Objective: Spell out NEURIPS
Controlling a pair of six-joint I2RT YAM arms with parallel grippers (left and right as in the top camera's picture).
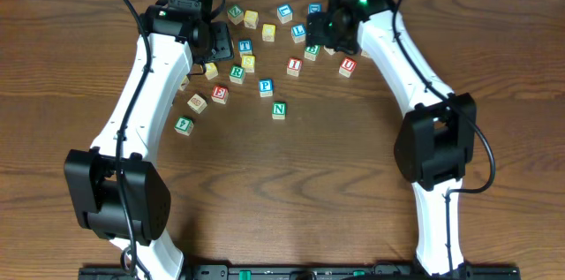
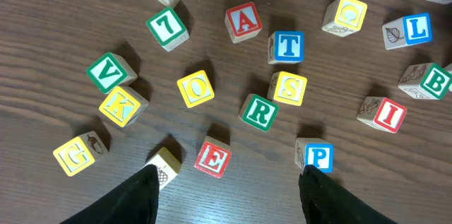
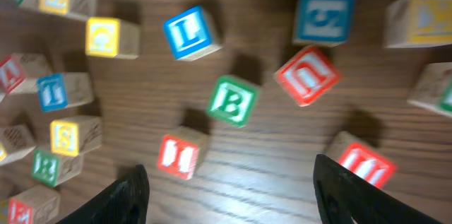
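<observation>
Both pincers released, empty, above scattered letter cubes.

Overhead: green N (image 1: 279,110) lies just beside blue P (image 1: 266,87); red E (image 1: 220,94) and green R (image 1: 237,74) sit toward the left arm, red I (image 1: 295,65) and red U (image 1: 348,66) toward the right. Left wrist: the left gripper (image 2: 229,178) stands spread, grasping nothing, with red E and blue P just ahead of its fingers; beyond read green R, yellow S (image 2: 288,88), yellow O (image 2: 195,88), blue T (image 2: 287,46), red A (image 2: 244,21). Right wrist, blurred: the right gripper (image 3: 229,171) stands spread, grasping nothing, red I and red U just ahead; green B (image 3: 233,100) and blue L (image 3: 191,32) beyond.
</observation>
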